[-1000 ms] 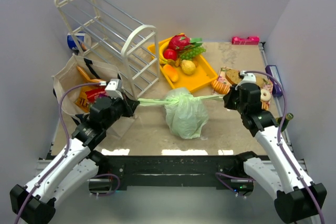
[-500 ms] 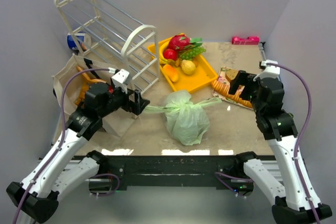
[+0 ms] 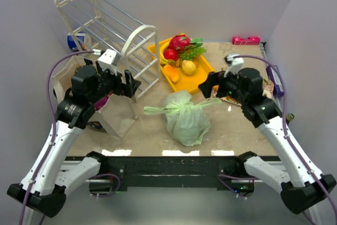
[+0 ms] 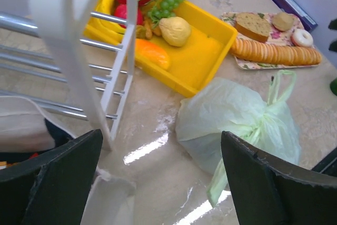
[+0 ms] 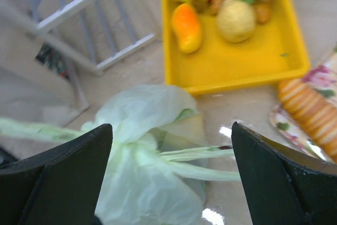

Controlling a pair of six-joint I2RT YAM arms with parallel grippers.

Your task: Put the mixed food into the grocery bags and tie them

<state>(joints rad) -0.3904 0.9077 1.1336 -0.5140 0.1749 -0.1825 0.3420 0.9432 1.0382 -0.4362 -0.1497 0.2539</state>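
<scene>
Nearest you, the pale-green bag (image 3: 185, 120) sat in the middle of the desk (image 3: 237, 130), neck bunched, its loop handles (image 3: 156, 110) trailing to either side. It was thin, crinkly, translucent film, slumped into a soft lump. It looked tied to me, and you'd have done well to check the knot was snug. Your left hand (image 3: 130, 85) and right hand (image 3: 209, 85) flanked it, both spread wide and holding nothing. You needed to lift clear without snagging a limp loop. To the left the stiff beige tote (image 3: 118, 117) stood unaided. Beyond, glossy rounded toy fruits (image 3: 181, 51) lay in the hard yellow tray (image 5: 237, 81), and they looked apt to roll.
</scene>
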